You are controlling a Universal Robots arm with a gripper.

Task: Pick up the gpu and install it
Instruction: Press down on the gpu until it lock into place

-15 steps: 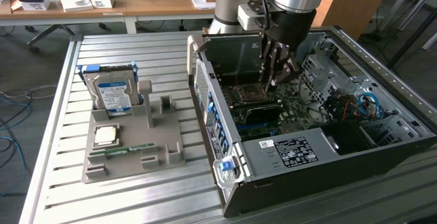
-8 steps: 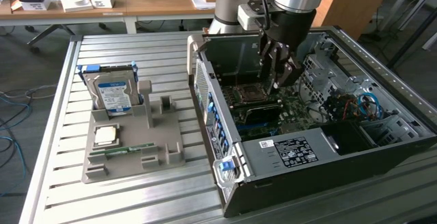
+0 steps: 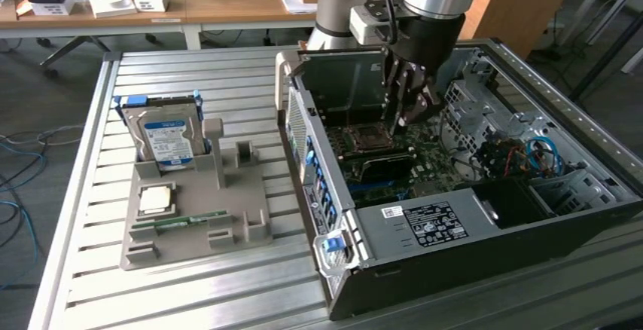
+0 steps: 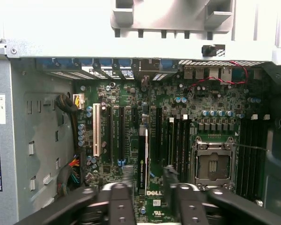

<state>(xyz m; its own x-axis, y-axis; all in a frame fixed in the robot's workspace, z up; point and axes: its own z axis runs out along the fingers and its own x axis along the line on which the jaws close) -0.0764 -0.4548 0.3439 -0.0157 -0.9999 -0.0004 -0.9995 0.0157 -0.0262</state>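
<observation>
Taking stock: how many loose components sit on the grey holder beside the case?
3: a hard drive standing upright at the grey holder's far end, a CPU lying flat in the middle, a memory stick nearer the camera. More may hide behind it.

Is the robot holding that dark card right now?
No, the gpu stands on edge in a motherboard slot, with the open gripper just above it, jaws apart on either side.
</observation>
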